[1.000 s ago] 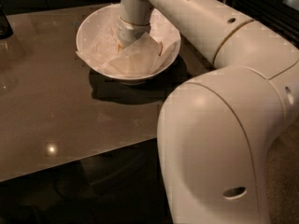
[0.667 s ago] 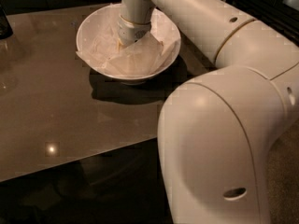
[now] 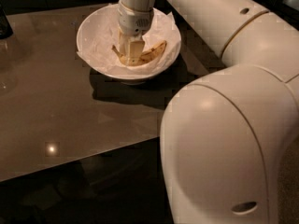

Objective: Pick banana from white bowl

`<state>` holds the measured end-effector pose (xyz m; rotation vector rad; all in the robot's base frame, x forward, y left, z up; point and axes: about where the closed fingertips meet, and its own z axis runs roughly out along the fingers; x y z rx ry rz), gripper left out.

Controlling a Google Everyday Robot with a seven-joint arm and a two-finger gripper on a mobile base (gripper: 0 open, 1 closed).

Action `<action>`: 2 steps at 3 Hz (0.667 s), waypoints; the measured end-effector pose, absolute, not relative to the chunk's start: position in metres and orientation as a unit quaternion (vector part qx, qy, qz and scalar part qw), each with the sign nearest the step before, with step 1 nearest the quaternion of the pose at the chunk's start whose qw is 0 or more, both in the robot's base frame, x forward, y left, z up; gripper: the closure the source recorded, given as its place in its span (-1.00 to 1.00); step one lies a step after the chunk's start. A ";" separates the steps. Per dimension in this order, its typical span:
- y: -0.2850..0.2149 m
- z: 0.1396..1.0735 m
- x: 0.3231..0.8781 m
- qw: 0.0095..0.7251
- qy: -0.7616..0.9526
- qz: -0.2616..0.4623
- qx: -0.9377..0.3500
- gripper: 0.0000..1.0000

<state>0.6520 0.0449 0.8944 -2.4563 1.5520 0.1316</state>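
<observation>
Camera view: we are looking down past the robot's bulky cream arm onto a dark brown, glossy table. The arm is reaching away from us and bending down into the bowl, which is sitting on the table's far part, near its far edge. The bowl is holding crumpled white paper that is spilling a little over the rim.

The gripper is pointing straight down inside the bowl, right at the banana. We are seeing one cream side of it lying across the front of the banana's left half, touching it or nearly so. The stem end is poking out on the left, and the speckled yellow body is curving up to the right. We cannot tell whether the closed jaws are gripping the banana, since the far side is hidden.

The banana is lying on the paper, near the middle of the bowl.

The table is catching a small bright spot of light near its front edge, and the bowl is casting a dark shadow toward us. A dark object is standing at the far left edge, cut off by the frame. The room beyond is dim.
</observation>
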 end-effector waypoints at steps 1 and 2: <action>0.049 0.910 0.653 0.131 0.529 0.026 -0.838 1.00; 0.049 0.911 0.654 0.132 0.529 0.024 -0.838 1.00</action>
